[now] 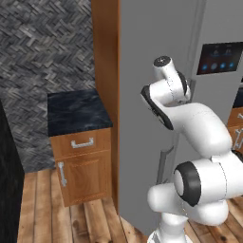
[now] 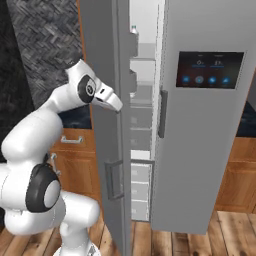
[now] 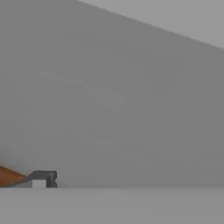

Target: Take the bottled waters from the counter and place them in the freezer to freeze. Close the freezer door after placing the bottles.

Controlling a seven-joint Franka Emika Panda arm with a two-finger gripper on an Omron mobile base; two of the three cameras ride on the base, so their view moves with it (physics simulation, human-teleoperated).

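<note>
The freezer door [image 1: 147,42] is a plain grey panel that stands partly open. From the right its edge [image 2: 122,60] shows, with grey bins on its inner face. Behind it is the freezer [image 2: 146,75], with white walls, shelves and grey drawers. A small clear shape with a pale top [image 2: 133,31] stands high in the door bins; it may be one of the bottled waters, but it is too small to be sure. My gripper [image 2: 118,105] is up against the door's outer face, well above its handle [image 2: 114,179]; nothing shows in it. The dark marbled counter [image 1: 76,111] carries no bottle.
The fridge's other door [image 2: 210,150], with a dark touchscreen [image 1: 219,58], is shut on the right. Brown cabinets [image 1: 84,163] sit under the counter. A black appliance [image 1: 8,171] stands at the far left. Wooden floor [image 1: 52,218] lies in front.
</note>
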